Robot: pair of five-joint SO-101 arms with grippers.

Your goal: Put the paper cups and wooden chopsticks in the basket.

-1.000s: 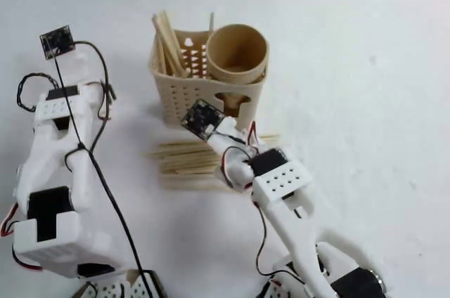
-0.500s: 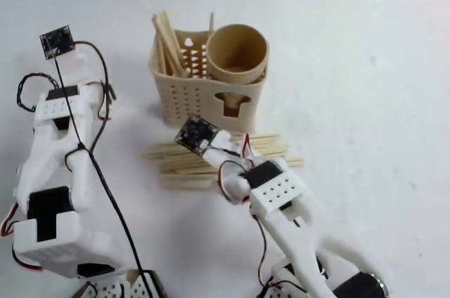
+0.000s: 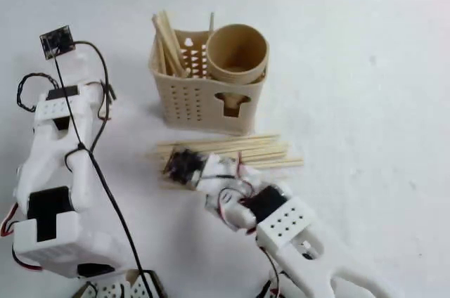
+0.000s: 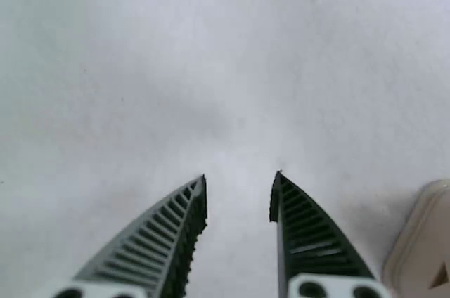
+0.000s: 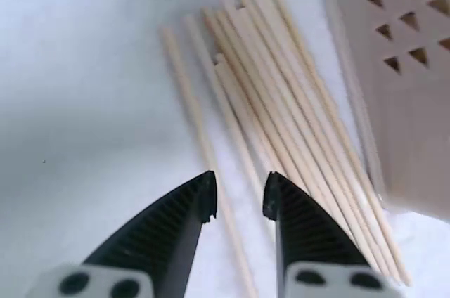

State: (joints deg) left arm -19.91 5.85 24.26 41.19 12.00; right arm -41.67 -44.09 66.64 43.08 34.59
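Pulled the right gripper (image 5: 239,196) back from the front wall of the basket (image 3: 204,105) within the last 1 second, and swung it low over the left end of the loose wooden chopsticks (image 3: 242,149) lying on the table (image 3: 365,101) just in front of that basket. Kept its jaws parted narrowly, with nothing held. Set them just above 1 stray stick (image 5: 197,133) at the edge of the pile, as seen from the right wrist. Left the pile itself in place, as far as could be told, with more of it uncovered than before. Did not move the left arm (image 3: 56,143) at all: parked well to the left of the basket, left gripper (image 4: 239,185) slightly open and empty over bare table, a corner of the basket just beside it.

Found 1 paper cup (image 3: 237,73) already standing in the basket, along with a few chopsticks (image 3: 169,39) leaning in its left part. Could not tell of any further cups nested inside. Read the shift as lining up for the next pick from the pile, and so judged the cup part done and the chopstick part only begun. Expected trouble from thin sticks lying flat and packed side by side: easy to roll away, or to come up several at once.
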